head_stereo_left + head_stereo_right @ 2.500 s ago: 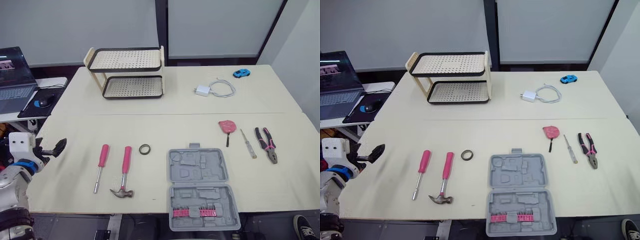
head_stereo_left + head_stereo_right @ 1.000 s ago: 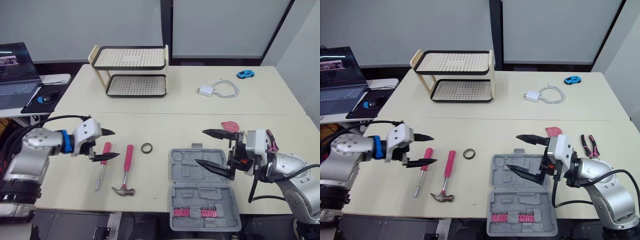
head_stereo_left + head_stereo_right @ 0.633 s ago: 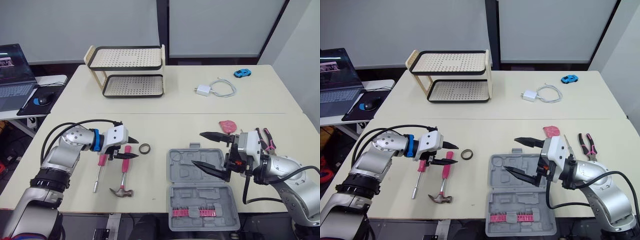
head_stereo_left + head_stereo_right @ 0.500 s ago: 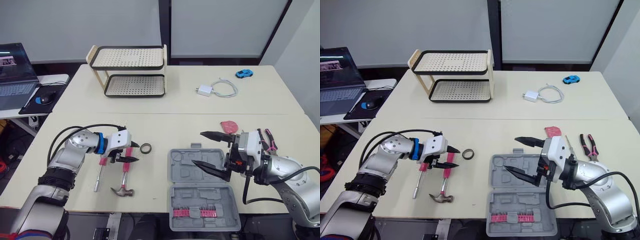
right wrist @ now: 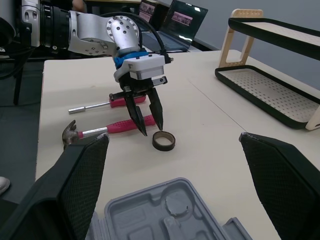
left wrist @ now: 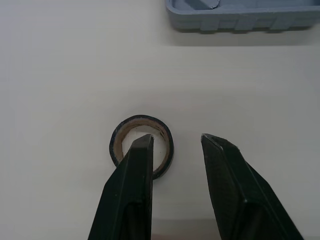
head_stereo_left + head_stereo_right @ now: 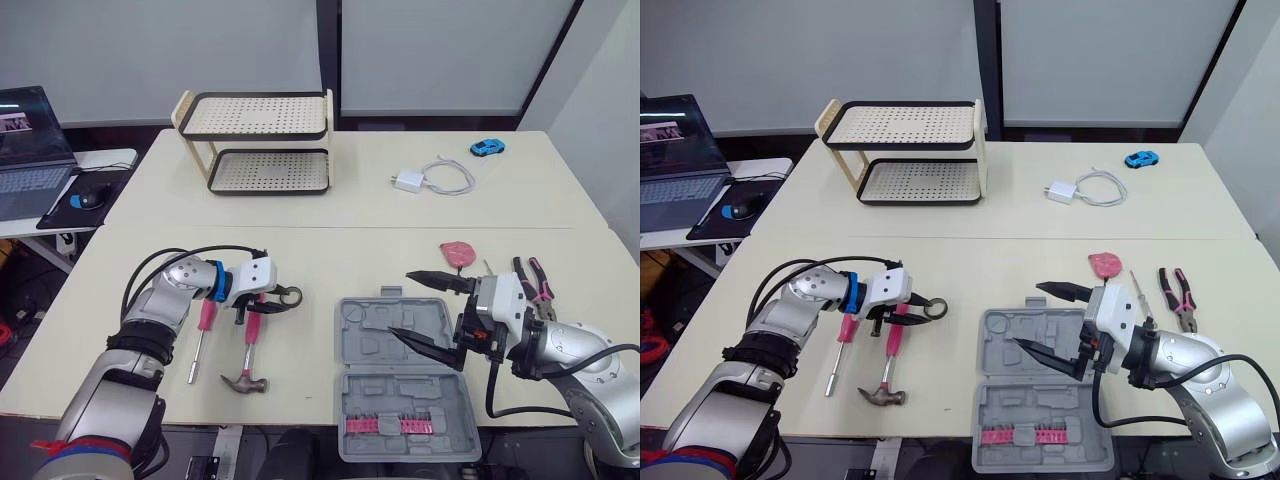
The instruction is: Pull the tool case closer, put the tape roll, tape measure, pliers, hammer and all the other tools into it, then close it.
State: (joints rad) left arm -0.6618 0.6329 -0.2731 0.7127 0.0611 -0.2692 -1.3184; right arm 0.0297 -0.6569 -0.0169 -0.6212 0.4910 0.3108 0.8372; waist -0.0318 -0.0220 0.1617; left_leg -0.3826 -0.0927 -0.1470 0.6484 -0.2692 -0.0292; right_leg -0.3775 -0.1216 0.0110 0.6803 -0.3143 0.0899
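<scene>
**Left gripper at the tape roll, tool case lying open**

The left gripper (image 6: 175, 141) hangs over the tape roll (image 6: 142, 121), which lies on the table just left of the tool case (image 7: 400, 390), off its lid corner. The left wrist view shows what the head views half hide: the fingers (image 6: 142, 165) are parted, one tip over the roll's hole, the other outside its rim, gripping nothing. The right gripper (image 7: 400, 303) is spread wide and empty above the case's lid half. I count one hammer (image 7: 250, 345) and one pink-handled screwdriver (image 7: 204, 325) left of the case; right of it, one tape measure (image 7: 1103, 264), one slim screwdriver (image 7: 1137, 295) and one pliers (image 7: 1177, 293).
</scene>
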